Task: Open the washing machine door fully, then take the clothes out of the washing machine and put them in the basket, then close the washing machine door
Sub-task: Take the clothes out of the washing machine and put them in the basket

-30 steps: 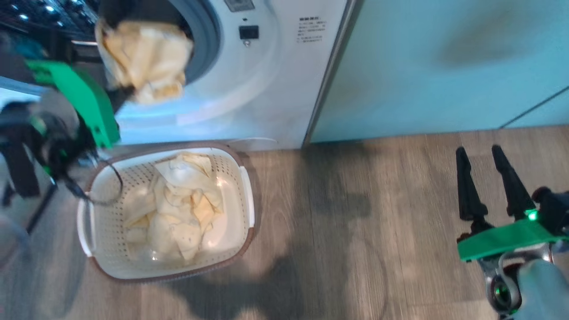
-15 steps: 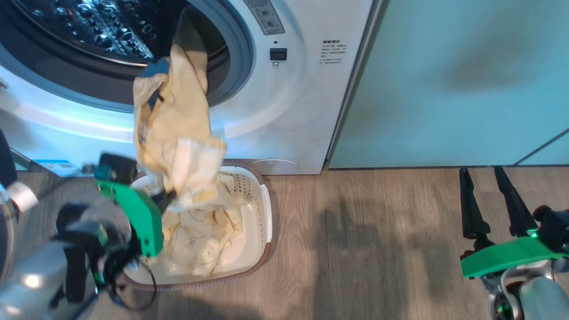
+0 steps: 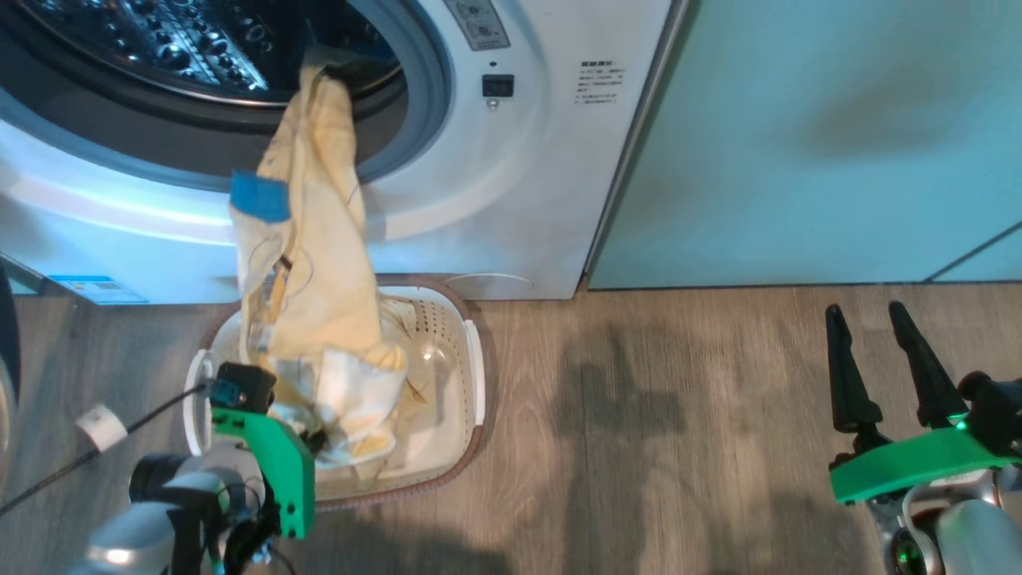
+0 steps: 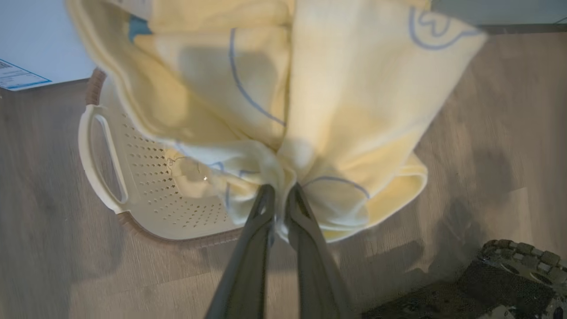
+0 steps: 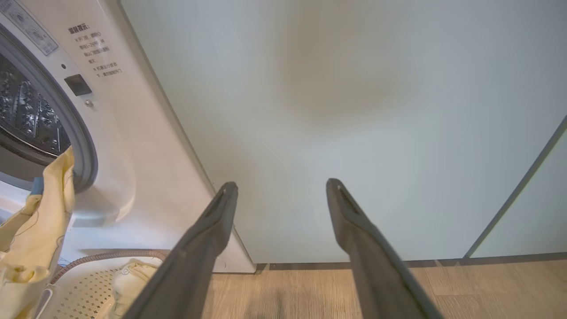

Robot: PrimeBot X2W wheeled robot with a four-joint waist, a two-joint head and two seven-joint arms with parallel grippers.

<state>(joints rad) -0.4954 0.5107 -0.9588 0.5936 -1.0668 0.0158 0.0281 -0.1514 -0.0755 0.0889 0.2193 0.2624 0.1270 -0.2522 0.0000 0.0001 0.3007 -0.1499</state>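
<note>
The white washing machine point(image 3: 519, 200) stands with its mouth open and the steel drum point(image 3: 160, 40) bare. Of the washing machine door I see just a dark curved sliver at the left edge point(image 3: 6, 335). A pale yellow garment with a blue patch point(image 3: 311, 239) stretches from the gasket down over the basket point(image 3: 471, 375). My left gripper point(image 3: 311, 443) is shut on its lower end, above the basket's near side; in the left wrist view the fingers point(image 4: 261, 208) pinch bunched cloth point(image 4: 354, 110). More clothes point(image 5: 128, 274) lie in the basket point(image 5: 84, 292). My right gripper point(image 3: 874, 319) is open over the floor; its own view shows it point(image 5: 281, 186) holding nothing.
A pale green cabinet panel point(image 3: 798, 144) runs right of the machine. Wood floor point(image 3: 655, 447) lies between the basket and my right arm. A cable with a white tag point(image 3: 100, 427) trails at lower left. A dark woven object point(image 4: 509, 274) sits on the floor near the basket.
The camera shifted since the earliest frame. My left gripper has come down toward the basket's near side, drawing the yellow garment longer out of the drum. The right gripper has stayed put.
</note>
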